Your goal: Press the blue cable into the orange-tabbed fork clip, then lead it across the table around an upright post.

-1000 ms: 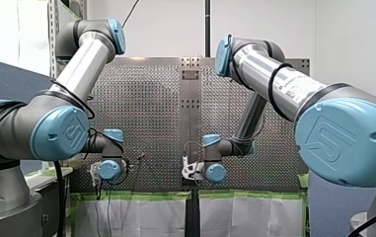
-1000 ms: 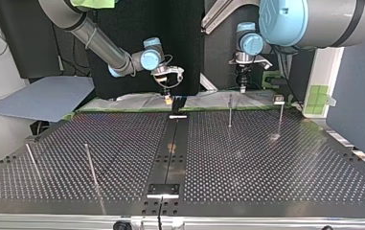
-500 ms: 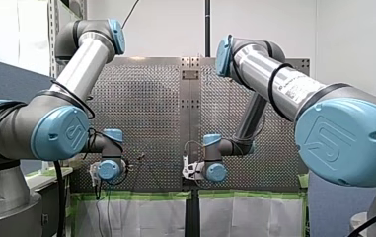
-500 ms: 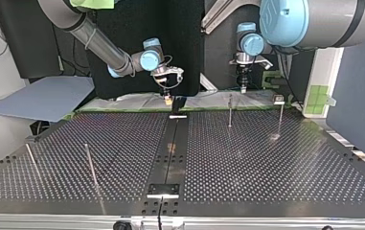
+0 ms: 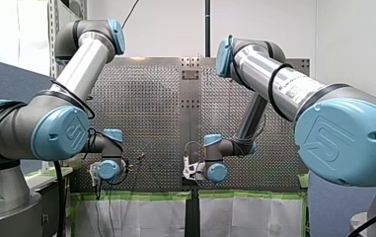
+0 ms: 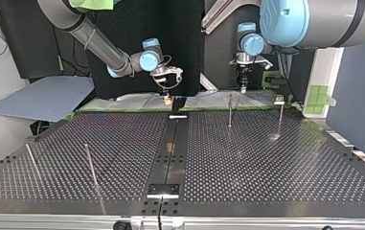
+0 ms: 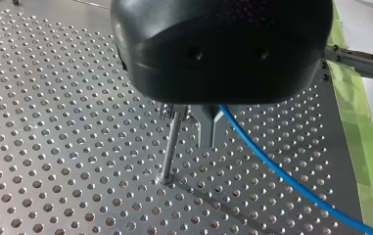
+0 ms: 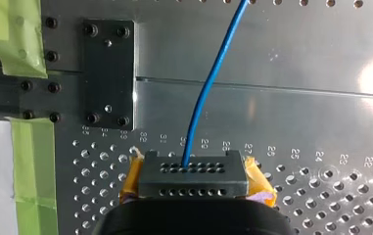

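My left pincer [image 7: 212, 131] is pinching the blue cable [image 7: 272, 167] beside an upright post [image 7: 172, 144]. My right pincer [image 8: 192, 170] is clamping it too.

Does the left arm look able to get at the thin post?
Probably yes. The post stands just beside the left tool, with nothing between them. The tool is shut on the cable, so it could only lead that around.

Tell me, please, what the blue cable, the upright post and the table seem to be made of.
The blue cable looks plastic-sheathed: smooth, slightly glossy, bending in a soft curve. The upright post is probably steel: thin, straight, brightly reflective. The table seems aluminium or steel sheet: matte silver, drilled with regular holes.
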Controlling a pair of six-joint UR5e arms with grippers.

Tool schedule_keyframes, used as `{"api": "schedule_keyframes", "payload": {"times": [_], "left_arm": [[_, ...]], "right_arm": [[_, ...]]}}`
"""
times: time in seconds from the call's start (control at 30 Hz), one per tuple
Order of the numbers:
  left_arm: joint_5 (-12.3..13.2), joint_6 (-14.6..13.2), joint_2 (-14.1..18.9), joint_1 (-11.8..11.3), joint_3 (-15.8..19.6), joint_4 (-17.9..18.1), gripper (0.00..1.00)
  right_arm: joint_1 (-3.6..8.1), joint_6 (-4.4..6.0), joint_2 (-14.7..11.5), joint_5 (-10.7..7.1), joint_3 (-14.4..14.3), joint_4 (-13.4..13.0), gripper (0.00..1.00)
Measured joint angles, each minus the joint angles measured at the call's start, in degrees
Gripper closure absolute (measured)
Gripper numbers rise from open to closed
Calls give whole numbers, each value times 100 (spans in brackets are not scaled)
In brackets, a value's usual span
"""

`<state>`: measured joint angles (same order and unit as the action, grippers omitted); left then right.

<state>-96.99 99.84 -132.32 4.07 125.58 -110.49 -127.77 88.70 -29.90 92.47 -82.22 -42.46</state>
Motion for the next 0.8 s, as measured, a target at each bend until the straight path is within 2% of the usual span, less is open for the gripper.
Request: {"api": "schedule_keyframes", "payload": {"times": [0.57,0.8], "left_arm": [[-14,1,0,-14,0,0,100],[7,0,-1,-28,-118,-110,100]], "right_arm": [[62,0,13,-78,33,-9,100],[86,-5,21,-103,35,-2,100]]}}
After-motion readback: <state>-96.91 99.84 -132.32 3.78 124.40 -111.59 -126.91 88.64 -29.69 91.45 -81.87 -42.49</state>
